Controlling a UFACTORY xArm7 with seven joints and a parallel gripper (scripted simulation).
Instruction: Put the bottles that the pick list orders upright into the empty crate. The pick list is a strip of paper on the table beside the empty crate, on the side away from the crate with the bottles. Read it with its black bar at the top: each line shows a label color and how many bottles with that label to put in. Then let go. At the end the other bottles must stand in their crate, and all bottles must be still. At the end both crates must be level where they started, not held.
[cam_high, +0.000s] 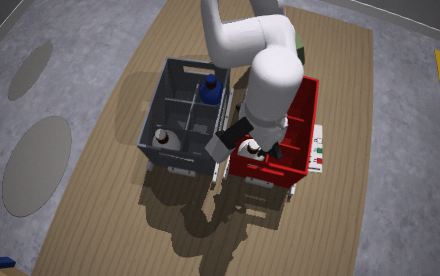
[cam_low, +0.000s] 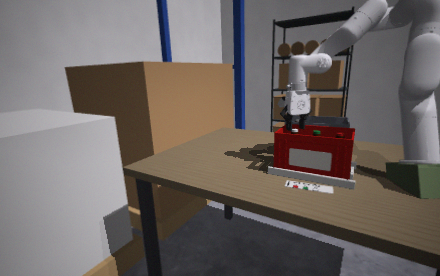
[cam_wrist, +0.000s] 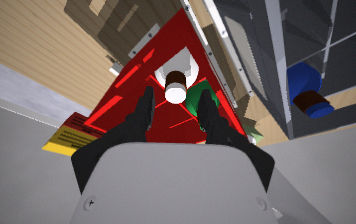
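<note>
My gripper is open, its fingers on either side of the cap of a white bottle that stands in a corner compartment of the red crate. A green bottle and a red-capped bottle also stand in the red crate. The grey crate holds a blue bottle and another white bottle. The pick list shows white, green and red marks; its counts are too small to read. The arm hides part of both crates.
The two crates stand side by side on the wooden table, with a narrow gap between them. A green block is at the arm's base. Large boxes and a shelf rack stand beyond the table.
</note>
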